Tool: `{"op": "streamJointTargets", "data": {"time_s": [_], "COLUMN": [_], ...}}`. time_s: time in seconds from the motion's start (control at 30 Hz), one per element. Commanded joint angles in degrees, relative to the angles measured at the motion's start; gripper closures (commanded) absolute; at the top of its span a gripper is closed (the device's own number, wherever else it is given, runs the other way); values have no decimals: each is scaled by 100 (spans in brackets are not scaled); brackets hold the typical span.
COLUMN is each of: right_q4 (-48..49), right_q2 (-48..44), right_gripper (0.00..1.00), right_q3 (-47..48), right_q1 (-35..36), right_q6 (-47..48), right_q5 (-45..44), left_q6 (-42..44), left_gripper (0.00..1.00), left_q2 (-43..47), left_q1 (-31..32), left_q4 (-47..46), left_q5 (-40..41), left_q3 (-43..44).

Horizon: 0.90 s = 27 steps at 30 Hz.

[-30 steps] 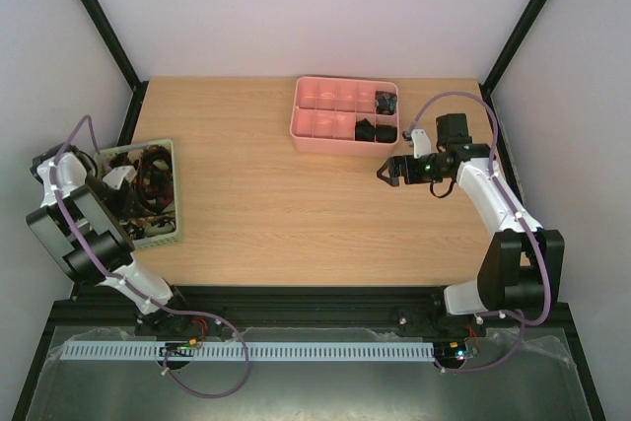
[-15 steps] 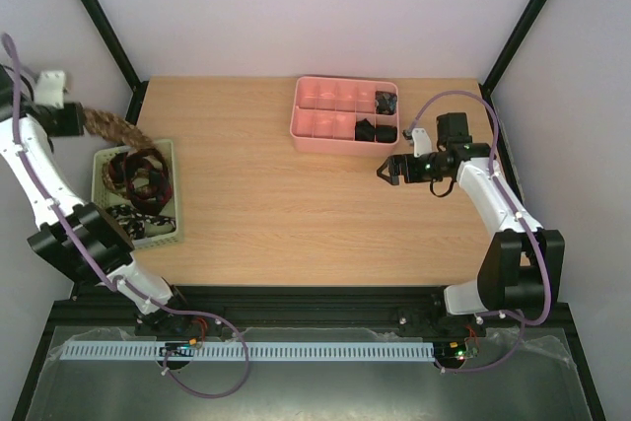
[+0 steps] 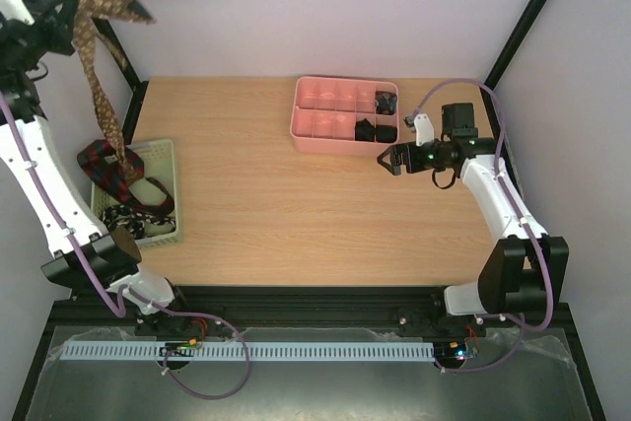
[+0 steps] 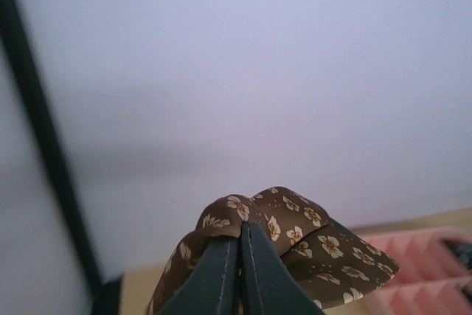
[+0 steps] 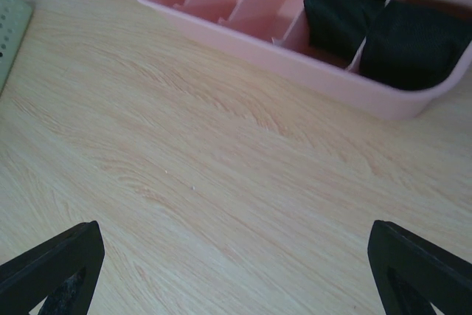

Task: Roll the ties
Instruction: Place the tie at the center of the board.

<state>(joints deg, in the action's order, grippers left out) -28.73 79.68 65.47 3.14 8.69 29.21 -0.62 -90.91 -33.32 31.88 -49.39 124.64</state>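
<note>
The left claw (image 3: 69,9) is raised high at the far left, above the table's back corner. Its jaws are pressed together on a fold of the brown tie (image 3: 99,86). In the left wrist view the pale flower print of the tie (image 4: 295,234) bulges over the pinched fingertips. A short end sticks out to the right, and the long part hangs down into the green basket (image 3: 175,194) at the table's left edge. In the basket lie a red-striped tie (image 3: 99,160) and a black-and-white tie (image 3: 133,219). The middle of the wooden table (image 3: 276,194) lies between the basket and the pink tray (image 3: 325,140) at the back. Black rolled ties (image 3: 375,130) sit in the tray's right-hand compartments. The right claw (image 3: 386,158) hovers over the table just beside the tray's near right corner, its jaws spread wide and holding nothing.
</note>
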Motion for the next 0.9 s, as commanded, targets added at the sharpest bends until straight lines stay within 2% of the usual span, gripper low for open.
{"op": "streamJointTargets", "data": {"time_s": [0.0,0.1,0.23,0.37,0.5,0.6,0.67,0.7,0.83,0.87], "right_q4": [153,323,500,500,443,425,412,408,306,294], "right_q2": [-284,-435,-601,-733,-871,-1001,-1081,-1124,-1286,-1326], "right_gripper": [1,1,1,1,1,1,1,1,1,1], "right_q3": [347,378,429,572,668,694,692,684,569,514], "right_q1": [20,20,20,20,20,20,20,20,8,-31], "right_q6": [177,155,30,1,-34,-52,-123,-169,-230,-235], "right_q5": [319,434,505,486,509,464,138,-104,-1393,-1680], "left_q6": [-1754,-2295,-2459,-1546,-474,-355,-147,143,980,924], "left_gripper": [98,98,98,98,98,98,98,98,98,93], "left_q2": [299,328,354,564,557,568,599,558,-91,-305], "left_q1": [467,961,2027,3386,4567,5192,5722,6181,7287,7449], "left_q4": [-2431,-3004,-3038,-2384,-1304,-1255,-1246,-1072,-560,-643], "left_q5": [-656,-684,-804,-832,-397,-196,-7,155,750,855], "left_q3": [32,76,40,-417,-535,-1105,-1764,-1936,-2089,-2043]}}
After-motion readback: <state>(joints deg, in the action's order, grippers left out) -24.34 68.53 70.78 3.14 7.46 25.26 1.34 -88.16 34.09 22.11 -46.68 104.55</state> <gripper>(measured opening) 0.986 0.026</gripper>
